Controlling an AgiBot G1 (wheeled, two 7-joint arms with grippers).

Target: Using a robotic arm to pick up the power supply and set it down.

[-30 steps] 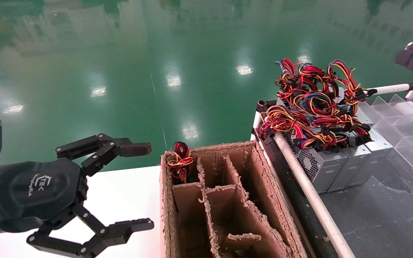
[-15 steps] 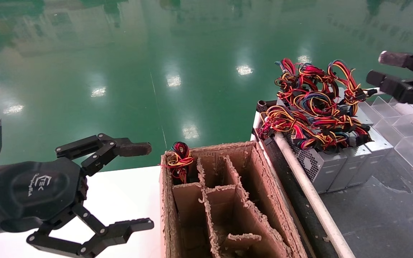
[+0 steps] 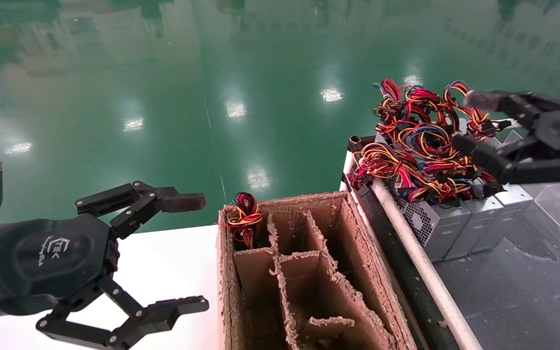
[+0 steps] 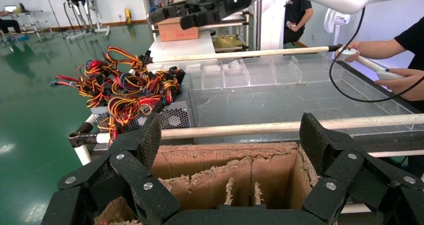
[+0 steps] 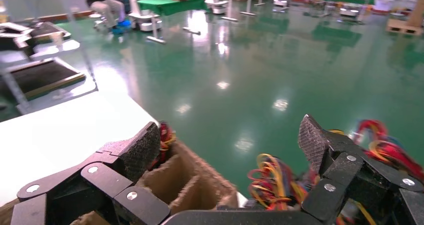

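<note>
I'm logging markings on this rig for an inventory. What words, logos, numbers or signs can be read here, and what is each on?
White logo with a line of small lettering on the palm of the left gripper: too small to read.
Faint white mark on the right gripper: blurred, unreadable.
No other text shows.

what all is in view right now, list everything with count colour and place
power supplies: three visible, grey metal, side by side on the dark cart at right
wires: tangled bunch, red, yellow, black and blue, on top of the power supplies
cardboard box: one, brown, with dividers, centre, between table and cart
wire bundle: one, red, yellow and black, sticking out of the box's far left compartment
table: one, white, left of the box
rail: one, white, along the cart's near edge
clear bins: several, on the cart
left gripper: black, open, over the table
right gripper: black, open, above the wires
</note>
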